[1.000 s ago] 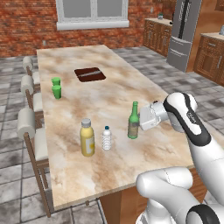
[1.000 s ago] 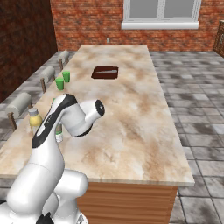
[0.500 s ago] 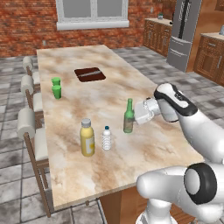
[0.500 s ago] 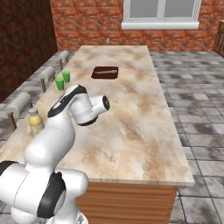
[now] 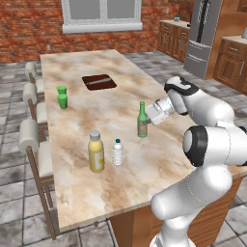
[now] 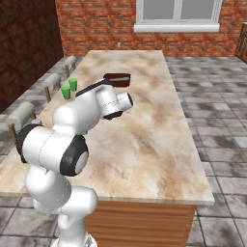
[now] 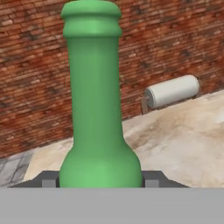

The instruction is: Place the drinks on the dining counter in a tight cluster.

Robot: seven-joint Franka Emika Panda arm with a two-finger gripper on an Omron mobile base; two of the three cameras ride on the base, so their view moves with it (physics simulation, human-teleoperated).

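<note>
The slim green glass bottle [image 5: 142, 120] stands upright over the dining counter [image 5: 116, 103], and my gripper [image 5: 144, 123] is shut on its upper body from the right. In the hand view the green bottle [image 7: 94, 109] rises between my two fingertips [image 7: 49, 180], with my gripper [image 7: 100, 181] closed around its body just below the shoulder. The fat yellow juice bottle [image 5: 96, 152] and the small clear water bottle [image 5: 117, 152] stand side by side on the counter, a short way left and nearer than the green bottle. My arm hides these drinks in the right base view.
Two bright-green cups [image 5: 62, 96] [image 6: 69, 88] stand near the counter's stool side. A dark brown inset [image 5: 99, 82] [image 6: 117, 78] lies farther along the top. Cushioned stools [image 5: 30, 137] line the left edge. A fridge and wooden cabinets [image 5: 202, 43] stand at the far right.
My gripper has carried the green bottle slightly farther along the counter, away from the yellow and water bottles. Those two have not moved.
</note>
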